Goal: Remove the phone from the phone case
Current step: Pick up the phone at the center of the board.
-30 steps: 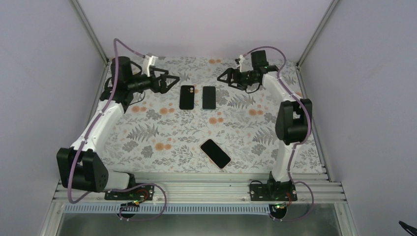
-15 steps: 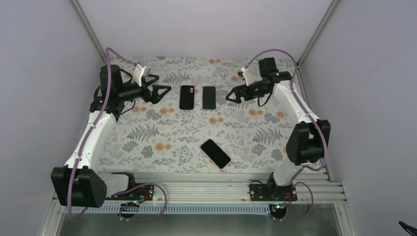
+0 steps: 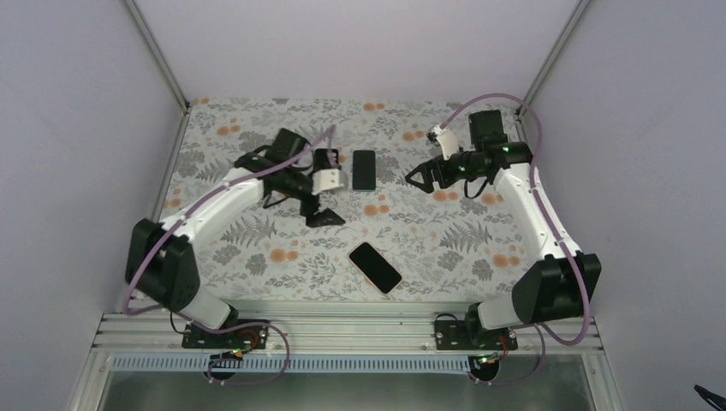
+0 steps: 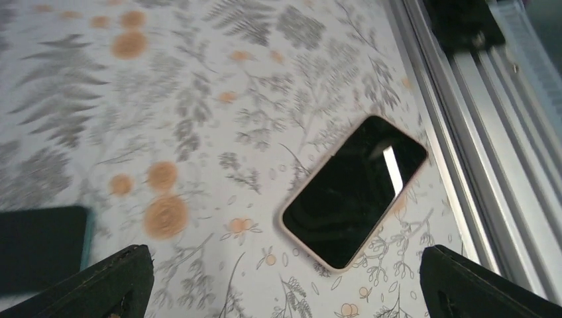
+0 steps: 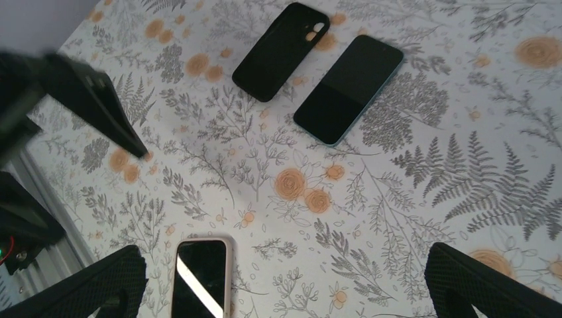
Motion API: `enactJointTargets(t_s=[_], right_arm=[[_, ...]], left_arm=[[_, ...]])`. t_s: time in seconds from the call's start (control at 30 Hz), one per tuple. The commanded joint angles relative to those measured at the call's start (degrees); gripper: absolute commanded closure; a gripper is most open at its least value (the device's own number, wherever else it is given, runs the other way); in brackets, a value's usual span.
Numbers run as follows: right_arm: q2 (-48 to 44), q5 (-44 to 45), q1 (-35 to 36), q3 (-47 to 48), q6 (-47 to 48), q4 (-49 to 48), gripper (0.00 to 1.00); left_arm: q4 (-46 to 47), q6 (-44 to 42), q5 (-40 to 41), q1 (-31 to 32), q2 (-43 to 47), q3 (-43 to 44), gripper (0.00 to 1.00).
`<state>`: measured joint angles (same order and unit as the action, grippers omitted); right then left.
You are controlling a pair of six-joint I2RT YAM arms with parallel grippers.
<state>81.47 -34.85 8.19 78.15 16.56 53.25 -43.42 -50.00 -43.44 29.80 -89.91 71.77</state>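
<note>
The phone, dark screen up in a pale pink phone case (image 3: 375, 267), lies flat and slanted near the table's front edge. The left wrist view shows it (image 4: 353, 191) ahead of my left gripper (image 4: 285, 281). That gripper (image 3: 321, 213) hangs open and empty over the middle of the table, behind and to the left of the phone. My right gripper (image 3: 421, 177) is open and empty at the back right, well away from the cased phone (image 5: 201, 278).
A bare black phone with a teal edge (image 3: 364, 169) and an empty black case (image 5: 281, 50) lie side by side at the back. My left wrist covers most of that case from above. The aluminium rail (image 4: 477, 132) runs just past the cased phone.
My left arm has swung in from the far left to the middle, over the black case, its fingers now facing the cased phone. My right arm has drawn back to the right. Both grippers stayed open.
</note>
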Motion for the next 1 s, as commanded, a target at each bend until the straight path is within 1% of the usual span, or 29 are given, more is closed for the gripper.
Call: enactJointTargets(t_s=[0.0, 0.1, 0.2, 0.37, 0.53, 0.7, 0.97], right_arm=[[-1.7, -0.4, -1.6, -1.0, -1.9, -2.0, 0.01], [-2.7, 0.3, -2.3, -1.3, -2.3, -2.2, 0.01], [-3.2, -0.5, -3.3, -1.3, -2.8, -2.4, 0.01], [-3.6, -3.5, -5.3, -2.3, -2.8, -2.7, 0.01], [-4.2, -5.0, -6.9, -3.5, -2.9, -3.2, 0.01], [-4.9, -6.7, -8.7, -4.5, -3.1, -3.6, 0.01], [-5.3, -10.1, -11.4, -5.6, -3.2, -4.2, 0.01]], left_arm=[[-4.5, -16.3, 4.5, 6.0, -4.6, 1.5, 0.0], [-3.1, -19.4, 9.3, 10.9, -7.2, 0.8, 0.0], [-3.4, -21.1, 11.1, 13.7, -10.5, 2.0, 0.0], [-3.9, -23.4, 11.7, 16.3, -15.0, 3.9, 0.0], [-4.1, -24.4, 16.1, 19.6, -19.2, 5.6, 0.0], [-3.9, -25.4, 19.4, 21.4, -21.7, 6.9, 0.0], [-4.9, -25.1, 21.5, 24.4, -25.7, 9.6, 0.0]])
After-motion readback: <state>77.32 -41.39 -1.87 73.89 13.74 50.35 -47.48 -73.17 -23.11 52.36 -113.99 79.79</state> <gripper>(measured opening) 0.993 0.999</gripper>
